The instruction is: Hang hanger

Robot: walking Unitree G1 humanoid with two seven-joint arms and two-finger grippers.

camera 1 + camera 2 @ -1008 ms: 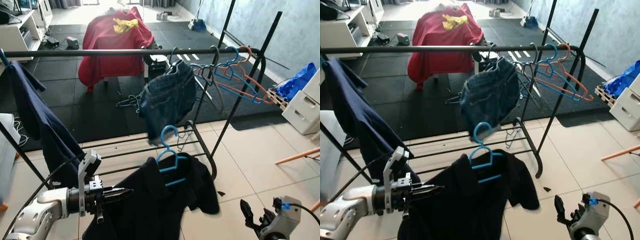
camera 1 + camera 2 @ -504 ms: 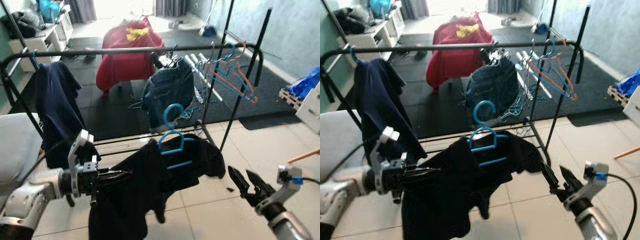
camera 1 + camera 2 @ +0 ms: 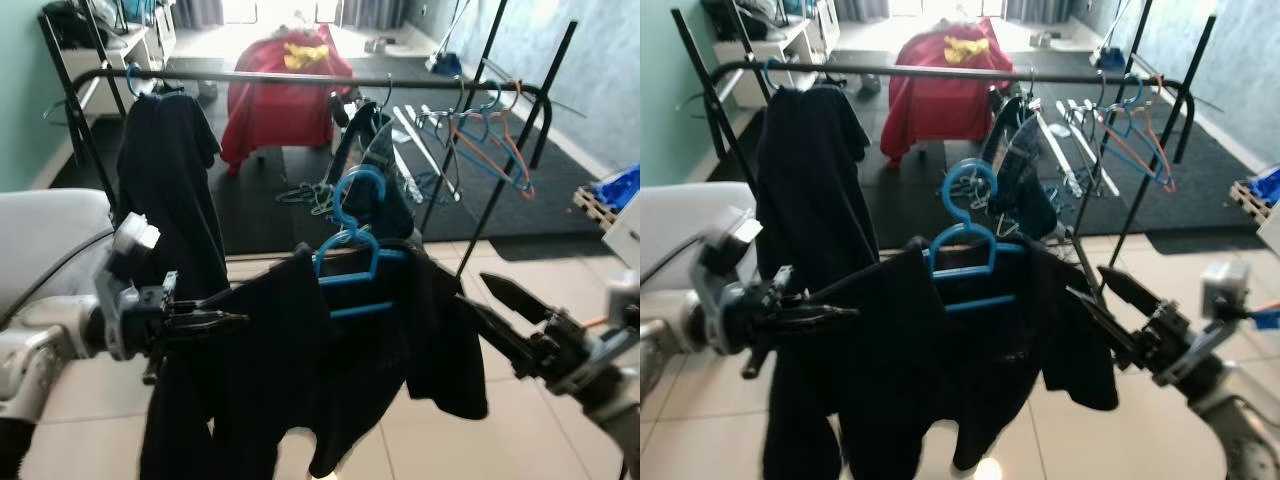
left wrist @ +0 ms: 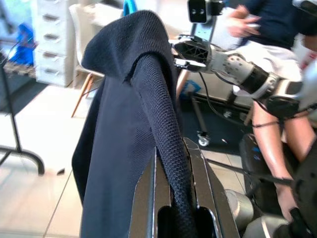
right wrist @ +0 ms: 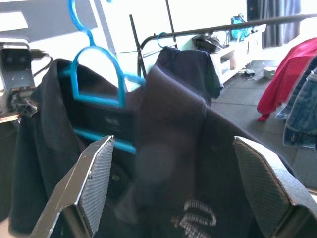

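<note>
We hold the dark shirt point(image 3: 330, 370) up by one shoulder: our left gripper point(image 3: 225, 320), at nine o'clock of the garment, has its fingers pinched tight on a fold of knit fabric point(image 4: 166, 163), so the blue hanger point(image 3: 348, 262) inside the collar rides with its hook free and upright. Our right gripper point(image 3: 500, 315), at three o'clock, has its jaws spread wide, empty, reaching in just beside the other shoulder, likely to steady it. At twelve o'clock stands the black clothes rail point(image 3: 300, 80), carrying a navy shirt point(image 3: 165, 180), jeans point(image 3: 375, 170) and spare hangers point(image 3: 490, 140). Pale tiles point(image 3: 560, 290) underfoot, black mats point(image 3: 250, 210) beyond.
</note>
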